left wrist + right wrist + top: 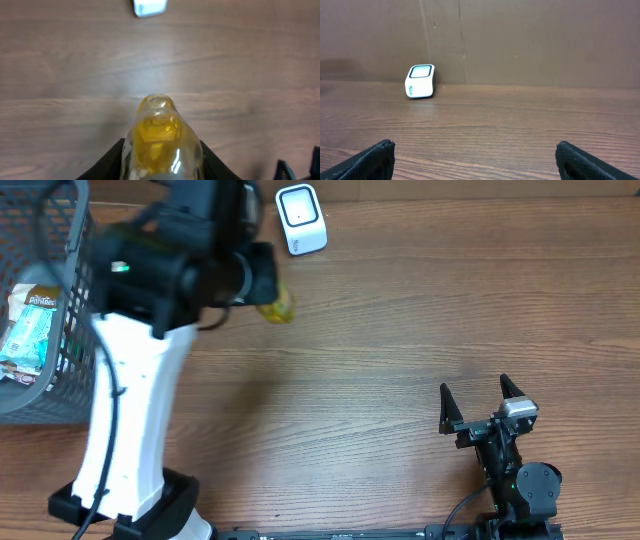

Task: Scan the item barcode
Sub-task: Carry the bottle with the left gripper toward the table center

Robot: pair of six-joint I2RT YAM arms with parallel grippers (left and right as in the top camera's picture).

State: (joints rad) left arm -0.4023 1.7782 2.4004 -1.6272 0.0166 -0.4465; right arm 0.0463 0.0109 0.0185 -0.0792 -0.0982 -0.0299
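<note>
At far left, a grey basket holds a packet.

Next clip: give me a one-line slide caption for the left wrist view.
Left pincer holds a clear yellow bottle, with the white scanner ahead on the wooden table.

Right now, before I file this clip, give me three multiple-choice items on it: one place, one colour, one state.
1. Where does the white scanner stand? A in the basket; B near the far edge of the table; C on the floor.
2. What colour is the item in the left end effector? A yellow; B blue; C red.
3. How is the right end effector? A open, empty; B shut on a packet; C shut on the scanner.
B: overhead shows it on the wood at the back. A: the left wrist view shows yellow. A: its fingers stand wide, nothing between.
</note>
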